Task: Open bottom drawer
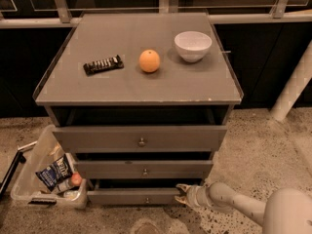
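In the camera view, the gripper [181, 194] sits low at the right end of the bottom drawer [122, 197], fingers apart around its panel edge (not the knob [147, 200]). An off-centre pull may slip or jam. Three drawers, one bowl [193, 45], one orange [149, 61], one dark packet [102, 64].

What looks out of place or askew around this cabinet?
Mainly the gripper: it sits at the right end of the bottom drawer, well away from the knob at its middle. On the cabinet, the orange, bowl and dark bar lie tidy, nothing spilled.
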Controlling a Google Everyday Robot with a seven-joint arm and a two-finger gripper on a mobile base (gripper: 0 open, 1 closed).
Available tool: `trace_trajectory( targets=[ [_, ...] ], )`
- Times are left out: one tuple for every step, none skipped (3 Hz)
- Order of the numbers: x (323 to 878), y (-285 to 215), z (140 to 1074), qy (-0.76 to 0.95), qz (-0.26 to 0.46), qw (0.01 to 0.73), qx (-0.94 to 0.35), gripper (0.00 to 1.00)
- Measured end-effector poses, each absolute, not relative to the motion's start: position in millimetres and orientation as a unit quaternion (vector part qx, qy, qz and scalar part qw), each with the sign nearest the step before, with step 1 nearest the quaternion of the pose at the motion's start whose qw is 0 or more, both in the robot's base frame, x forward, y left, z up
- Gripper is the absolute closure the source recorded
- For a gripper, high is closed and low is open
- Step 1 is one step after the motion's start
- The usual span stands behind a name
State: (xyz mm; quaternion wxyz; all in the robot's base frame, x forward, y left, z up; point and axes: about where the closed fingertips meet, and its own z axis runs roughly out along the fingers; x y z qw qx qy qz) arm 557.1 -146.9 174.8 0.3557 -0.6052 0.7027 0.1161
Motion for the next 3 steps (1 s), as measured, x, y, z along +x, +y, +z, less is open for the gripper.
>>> trace_trajectory(
  targets=[
    [557.1,-147.0,174.7,0.703,0.116,0.356,-0.605,0.34],
    [560.3,-150.5,156.4,0.716,0.119,0.339,-0.598,0.11],
    [560.3,-150.6,157.7,0.717,0.119,0.339,-0.598,0.15]
  ],
)
